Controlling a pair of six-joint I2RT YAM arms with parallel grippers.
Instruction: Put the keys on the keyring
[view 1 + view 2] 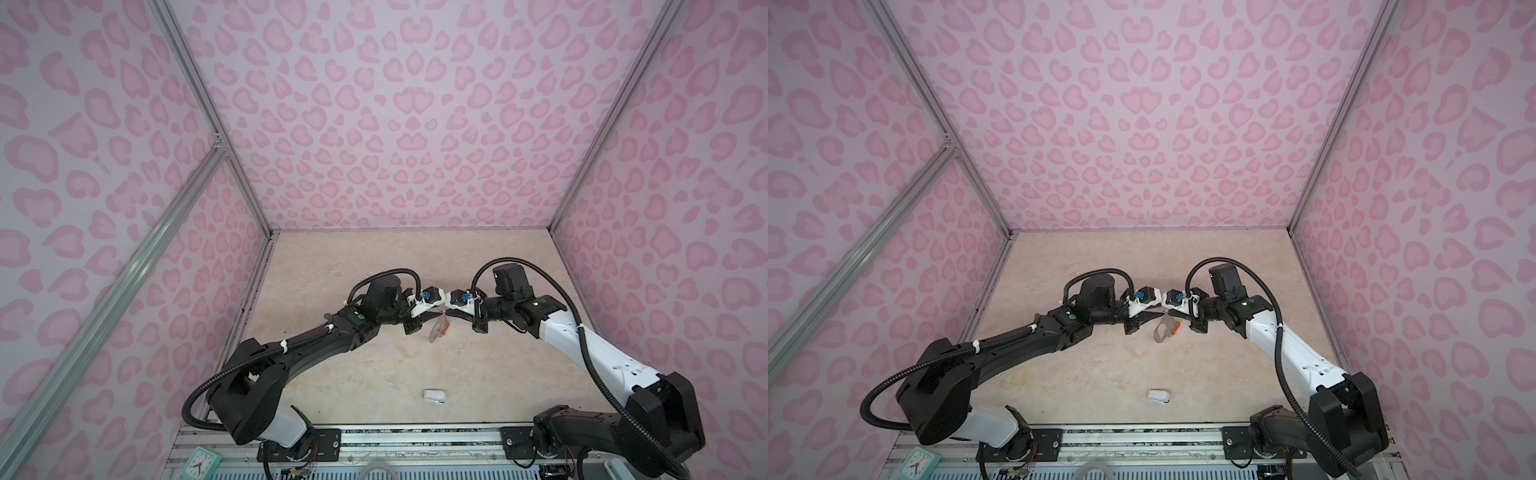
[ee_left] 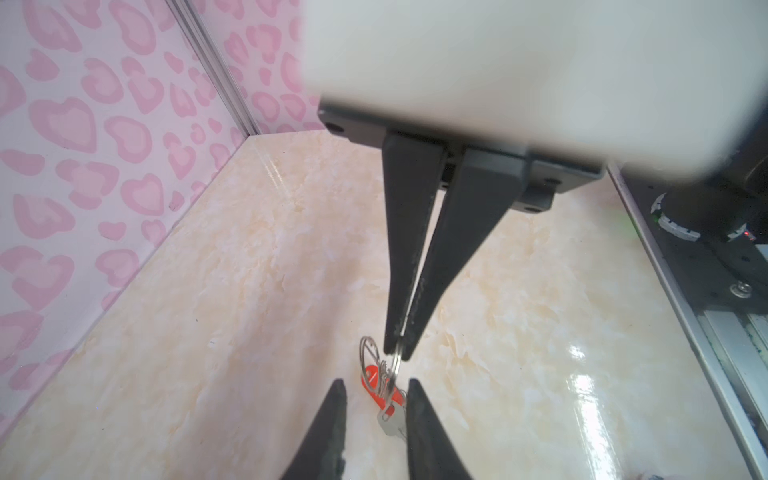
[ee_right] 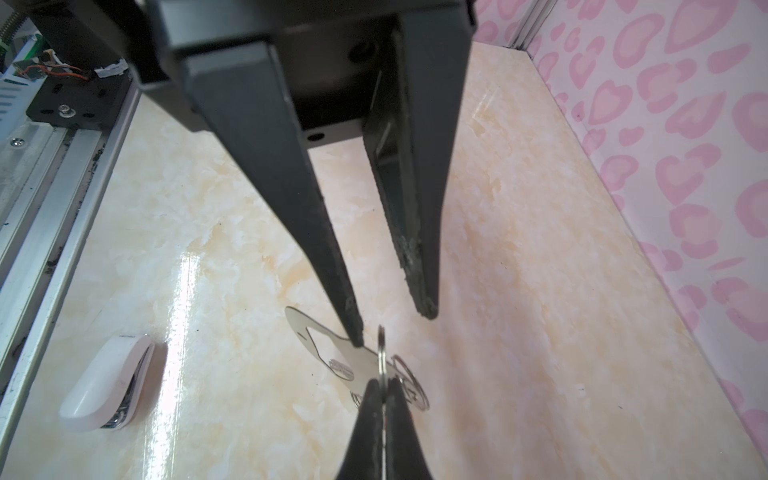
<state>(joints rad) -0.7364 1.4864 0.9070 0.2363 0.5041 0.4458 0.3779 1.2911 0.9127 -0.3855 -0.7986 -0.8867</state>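
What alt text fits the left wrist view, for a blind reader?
The shut right gripper pinches a wire ring over the marble table. Next to it, an orange tag and a silver key show between the fingertips of the open left gripper.

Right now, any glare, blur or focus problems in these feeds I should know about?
Left wrist view: white housing behind the right gripper is a close out-of-focus blur; glare patches on the tabletop. Right wrist view: glare streak on the tabletop near the white rounded object; keyring sharp. Both top views: evenly lit, no glare, keyring tiny.
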